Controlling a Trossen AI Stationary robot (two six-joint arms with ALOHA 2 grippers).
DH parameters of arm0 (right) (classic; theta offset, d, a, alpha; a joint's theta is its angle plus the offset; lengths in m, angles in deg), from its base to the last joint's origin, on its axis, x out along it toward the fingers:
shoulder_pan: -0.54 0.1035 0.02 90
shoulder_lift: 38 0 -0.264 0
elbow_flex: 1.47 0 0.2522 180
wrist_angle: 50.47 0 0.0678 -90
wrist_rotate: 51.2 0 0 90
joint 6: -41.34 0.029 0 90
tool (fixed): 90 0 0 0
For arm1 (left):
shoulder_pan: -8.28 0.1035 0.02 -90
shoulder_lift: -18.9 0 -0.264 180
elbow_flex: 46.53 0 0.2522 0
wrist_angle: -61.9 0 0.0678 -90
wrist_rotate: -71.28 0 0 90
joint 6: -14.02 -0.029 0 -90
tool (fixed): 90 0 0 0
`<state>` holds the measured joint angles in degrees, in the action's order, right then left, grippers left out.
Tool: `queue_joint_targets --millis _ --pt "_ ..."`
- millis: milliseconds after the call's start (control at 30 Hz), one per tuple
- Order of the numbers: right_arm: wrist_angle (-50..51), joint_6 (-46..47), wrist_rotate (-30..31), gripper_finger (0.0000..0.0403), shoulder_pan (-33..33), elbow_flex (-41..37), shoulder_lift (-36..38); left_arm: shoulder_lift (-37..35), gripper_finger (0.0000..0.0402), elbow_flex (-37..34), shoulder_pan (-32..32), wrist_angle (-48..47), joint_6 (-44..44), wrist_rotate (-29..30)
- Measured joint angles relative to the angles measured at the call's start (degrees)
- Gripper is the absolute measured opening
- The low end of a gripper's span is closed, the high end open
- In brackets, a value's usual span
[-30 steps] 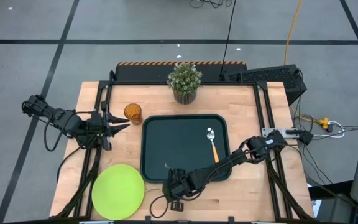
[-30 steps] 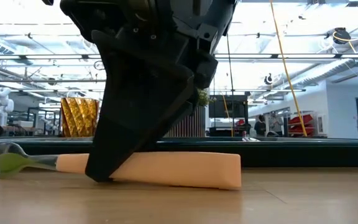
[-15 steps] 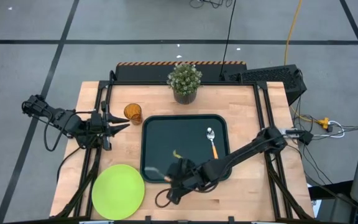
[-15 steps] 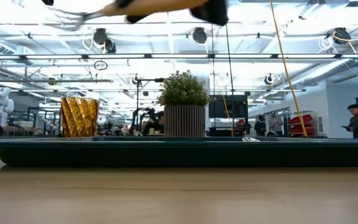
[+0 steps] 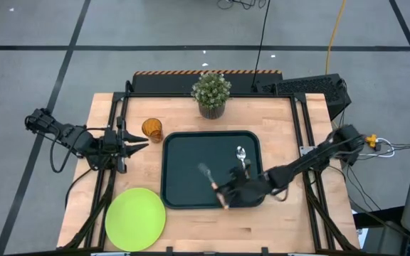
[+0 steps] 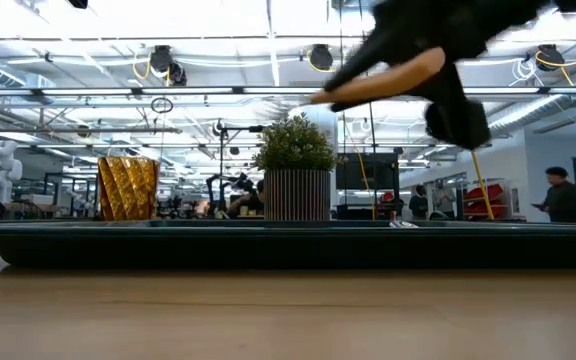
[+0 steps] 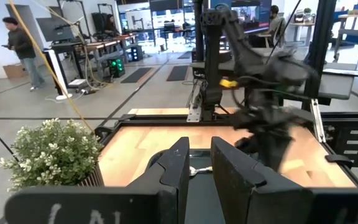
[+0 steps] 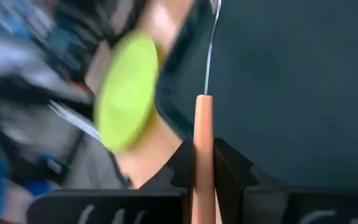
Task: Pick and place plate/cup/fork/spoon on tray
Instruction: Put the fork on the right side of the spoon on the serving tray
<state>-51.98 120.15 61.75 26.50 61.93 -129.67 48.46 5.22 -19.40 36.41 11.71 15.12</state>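
My right gripper [image 5: 228, 192] is shut on the fork [image 5: 212, 181] and carries it above the near right part of the dark tray [image 5: 184, 153]. The fork's orange handle [image 8: 204, 143] and silver tines show in the right wrist view. The spoon [image 5: 242, 162] lies flat in the tray, at its right side. The amber cup [image 5: 152, 129] stands on the table left of the tray. The lime-green plate [image 5: 135, 218] lies flat at the near left. My left gripper [image 5: 142, 145] waits beside the cup, slightly open, with nothing between its fingers. My right gripper pinches the fork's orange handle [image 8: 204, 158] between its two fingers. The fingers reach in from the table's right and lie across the fork. The fork is lifted clear over the tray, its tines [image 5: 203, 169] toward the far left and its handle end [image 5: 224, 204] toward the near edge.
A potted plant [image 5: 211, 94] stands at the far edge behind the tray. Bare wood lies to the right of the tray and along the near edge. People stand in the room beyond the table.
My right gripper has picked the fork up off the table by the tray's near edge. It has carried the fork up, toward the right and far edges, over the tray, and has rolled its wrist. The fork lay flat then and hangs clear now.
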Motion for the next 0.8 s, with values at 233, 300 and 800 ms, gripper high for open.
queue_joint_targets --millis 233,300,800 --pt "-18.44 7.57 8.6 0.002 -0.01 -22.25 7.73 -0.01 0.0072 0.0 0.0 0.02 -0.47 -0.04" --pt "-18.89 8.08 8.73 0.002 -0.26 -24.67 9.03 0.01 0.0072 0.0 0.0 0.0 -0.8 -0.04" --pt "-6.39 16.62 7.99 0.0024 -1.53 -25.56 9.84 0.0 0.0072 0.0 0.0 1.71 -1.64 0.15"
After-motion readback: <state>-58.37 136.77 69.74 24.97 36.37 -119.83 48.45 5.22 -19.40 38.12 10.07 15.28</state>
